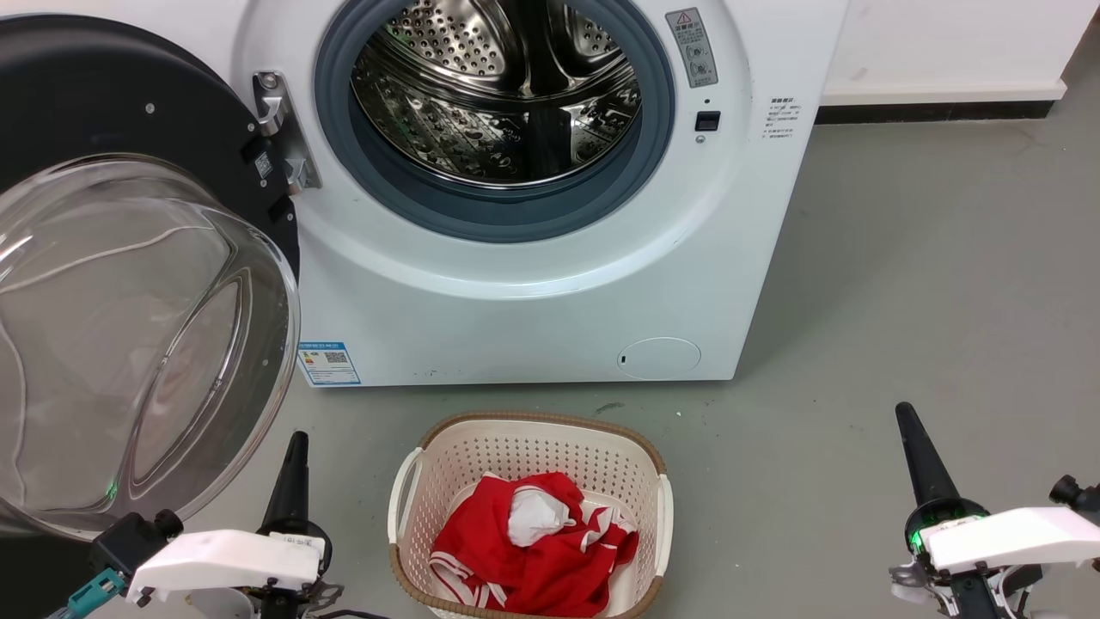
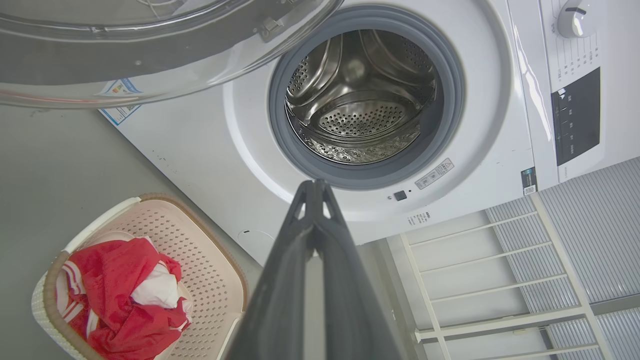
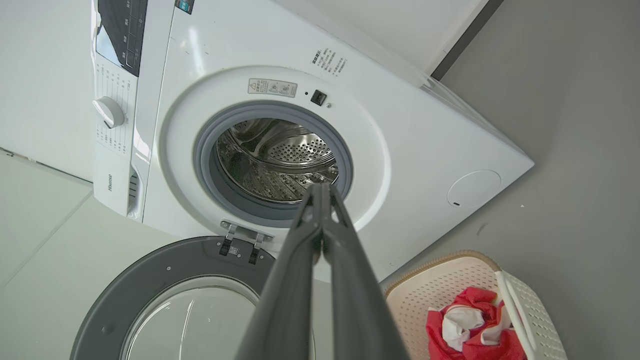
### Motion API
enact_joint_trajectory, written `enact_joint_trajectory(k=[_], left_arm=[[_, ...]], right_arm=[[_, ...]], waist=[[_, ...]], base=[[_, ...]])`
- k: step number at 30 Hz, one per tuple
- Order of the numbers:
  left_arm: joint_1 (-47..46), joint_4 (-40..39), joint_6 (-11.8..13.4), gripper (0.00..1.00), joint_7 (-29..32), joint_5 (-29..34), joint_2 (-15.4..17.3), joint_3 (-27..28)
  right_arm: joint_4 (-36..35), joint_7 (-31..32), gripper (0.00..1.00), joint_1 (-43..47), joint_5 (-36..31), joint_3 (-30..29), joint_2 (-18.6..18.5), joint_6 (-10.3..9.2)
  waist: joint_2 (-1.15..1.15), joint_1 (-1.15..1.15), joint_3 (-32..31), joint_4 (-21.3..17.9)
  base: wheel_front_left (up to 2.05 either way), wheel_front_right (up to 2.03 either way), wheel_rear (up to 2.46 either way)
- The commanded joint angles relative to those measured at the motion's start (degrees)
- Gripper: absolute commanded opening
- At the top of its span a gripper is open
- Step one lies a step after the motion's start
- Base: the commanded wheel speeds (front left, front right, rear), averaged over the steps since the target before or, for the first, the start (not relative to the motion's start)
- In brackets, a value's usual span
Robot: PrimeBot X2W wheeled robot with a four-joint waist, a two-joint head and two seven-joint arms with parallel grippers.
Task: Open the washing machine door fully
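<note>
The white washing machine [image 1: 533,301] stands ahead with its steel drum [image 1: 498,94] and grey gasket exposed. Its door [image 1: 129,327], a black disc with a clear glass bowl, is swung wide to the left on its hinge [image 1: 279,129]. The door's rim [image 2: 150,55] crosses the top of the left wrist view; the right wrist view has the door [image 3: 175,300] at its lower left. My left gripper [image 1: 296,443] is shut, low on the left, just right of the glass bowl. At the lower right my right gripper [image 1: 907,417] is shut, holding nothing. Both point at the machine [image 2: 480,125] [image 3: 400,150].
A cream laundry basket [image 1: 528,438] with red and white clothes [image 1: 533,542] sits on the grey floor in front of the machine, between my grippers. A white wall with a dark skirting [image 1: 937,110] runs at the back right. A white rack [image 2: 500,280] stands beside the machine.
</note>
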Motion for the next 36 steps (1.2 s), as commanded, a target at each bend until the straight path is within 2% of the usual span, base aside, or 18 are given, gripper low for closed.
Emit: enact_joint_trajectory(k=[1,9,36], left_arm=[[-1.5,-0.15,-0.57,0.0,0.25,-1.21,0.08,0.25],[-2.19,0.77,-1.09,0.0,1.79,-7.24,0.02,0.76],[-3.58,3.03,-2.25,0.0,5.2,-21.1,-0.19,1.82]], right_arm=[[-0.25,0.21,0.0,-1.28,1.27,-0.21,-0.37,0.01],[0.77,1.22,0.0,-2.04,7.19,-0.66,-0.35,0.01],[3.09,3.72,0.0,-3.57,20.62,-1.97,-0.08,0.01]], waist=[[0.0,0.0,0.0,0.02],[0.0,0.0,-0.01,0.17],[0.0,0.0,-0.03,0.6]], base=[[0.0,0.0,0.0],[0.0,0.0,0.0],[0.0,0.0,0.0]])
